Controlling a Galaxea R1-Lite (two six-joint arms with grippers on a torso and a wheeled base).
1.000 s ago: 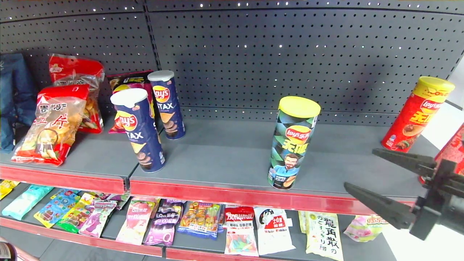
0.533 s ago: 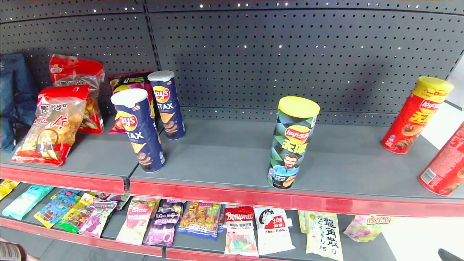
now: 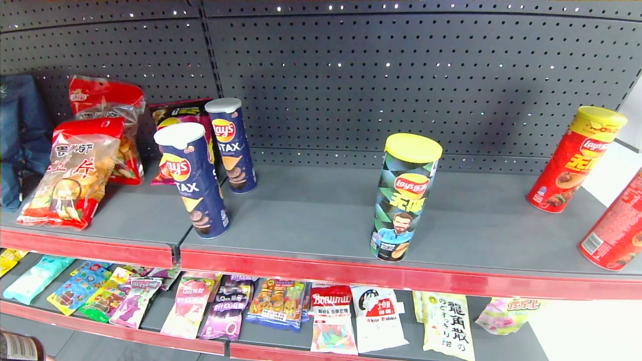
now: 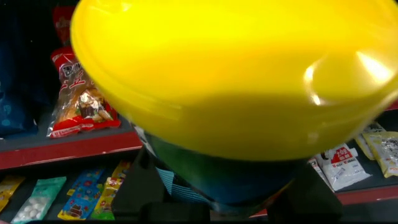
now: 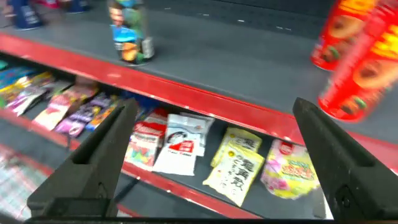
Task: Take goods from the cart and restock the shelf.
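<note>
Shelf (image 3: 311,210) holds the red can (image 3: 614,225) at its right end — released; the right gripper (image 5: 211,109), fingers spread and empty, has pulled back clear of it; the left gripper (image 4: 224,193) grips a yellow-lidded can (image 4: 236,81) — likely next up.

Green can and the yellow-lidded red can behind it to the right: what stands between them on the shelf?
Nothing. In the head view, the shelf is bare between the green can and the red can.
</note>
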